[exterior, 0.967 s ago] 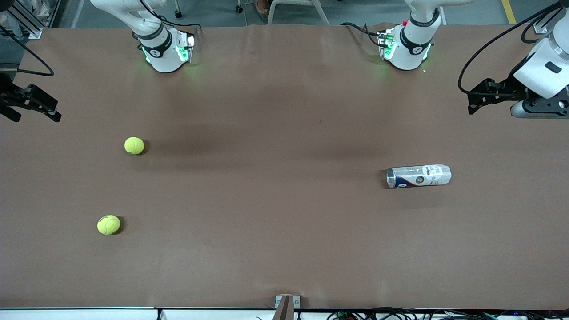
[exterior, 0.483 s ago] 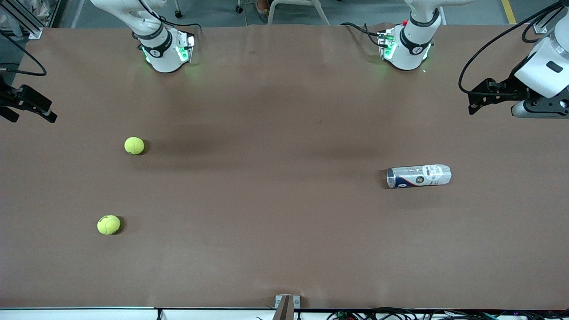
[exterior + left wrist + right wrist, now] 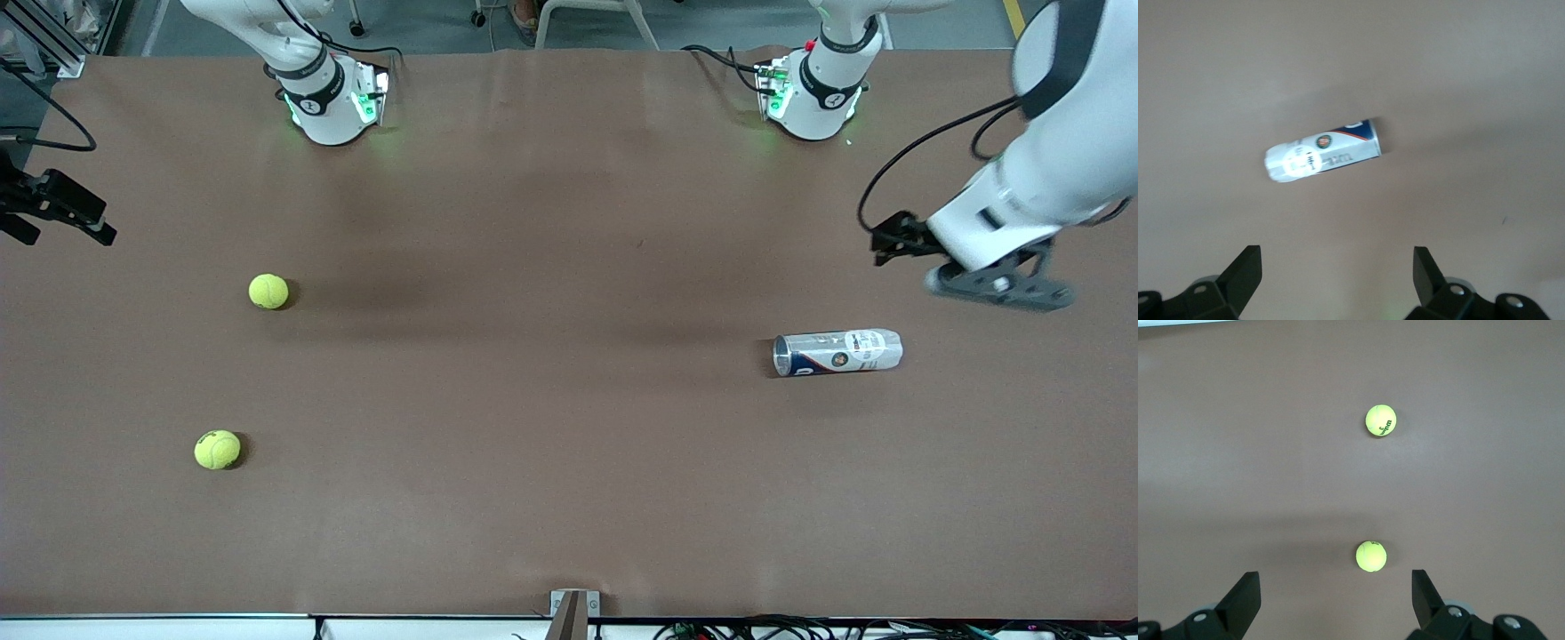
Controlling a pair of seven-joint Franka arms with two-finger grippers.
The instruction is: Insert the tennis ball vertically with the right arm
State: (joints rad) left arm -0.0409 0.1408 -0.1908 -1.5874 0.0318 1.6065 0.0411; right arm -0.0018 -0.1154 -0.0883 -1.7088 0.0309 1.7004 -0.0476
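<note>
**Insp. A:** Start at the right arm's end of the frame. Grippers?

**Insp. B:** The right gripper (image 3: 1335,603) hangs at mid-upper height by the frame's edge, over the table (image 3: 551,498). Jaws spread wide, nothing between them. Its wrist view looks down on both balls.

**A:** Balls, pls.

**B:** Two, both on the table and well apart from the can. The first ball (image 3: 268,291) sits at approx mid-height of the frame. The second ball (image 3: 217,449) is lower in the frame, nearer the front camera, w/ dark print showing on it. Both are round, yellow-green and fuzzy-looking. Neither is touched by a gripper.

**A:** Container?

**B:** One can (image 3: 837,352), toward the left arm's end of the table, a bit below mid-height of the frame. It lies on its side, not upright. It is a slim cylinder w/ a silvery, metal-like wall and a white and dark blue label w/ a round badge. The metal-rimmed end points toward the right arm's end, and the rounded end toward the left arm's end. Contents: can't tell from either view.

**A:** And the left arm?

**B:** The left gripper (image 3: 1336,280) is in the upper part of the frame, over bare table near the can's rounded end. Jaws spread, holding nothing, not touching the can.

**A:** Table surface?

**B:** Matte brown sheet, flat, faint creases.
</note>
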